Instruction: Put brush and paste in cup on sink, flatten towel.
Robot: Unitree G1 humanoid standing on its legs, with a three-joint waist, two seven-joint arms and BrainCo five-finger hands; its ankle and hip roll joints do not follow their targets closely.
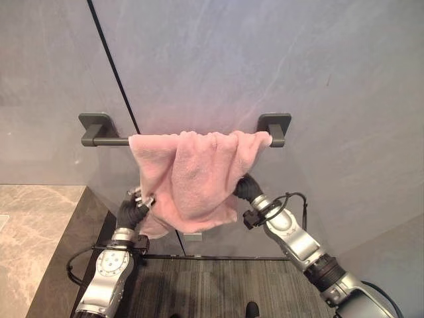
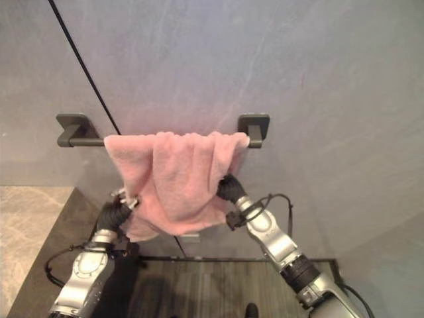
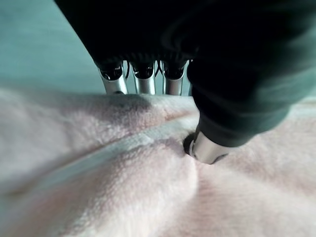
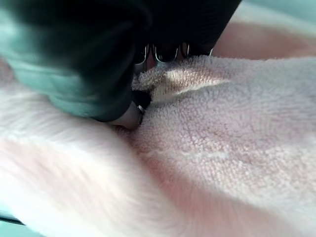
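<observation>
Pink fluffy terry towel [image 1: 192,175] draped over a dark grey metal wall rail [image 1: 106,140], bunched toward the rail's 3 o'clock end, hanging in uneven folds with a loose lower corner at 7 o'clock. Rail fixed by two square brackets to a grey stone-look wall panel [image 1: 265,59], a thin dark seam running down the panel from 11 o'clock to behind the cloth.

Left hand [image 1: 134,211] at the towel's 8 o'clock edge, thumb [image 3: 205,148] pressed into the pile and fingers [image 3: 143,84] disappearing behind a fold, so pinching the cloth. Right hand [image 1: 246,187] at the towel's 4 o'clock edge, dark cover against the fabric, fingers [image 4: 165,52] tucked behind the cloth with the thumb on its near side, clamped on the cloth as well.

Beige marble counter [image 1: 30,232] at 8 o'clock of the scene, dark edging beside it. Dark striped floor mat [image 1: 218,285] at 6 o'clock, below both arms.
</observation>
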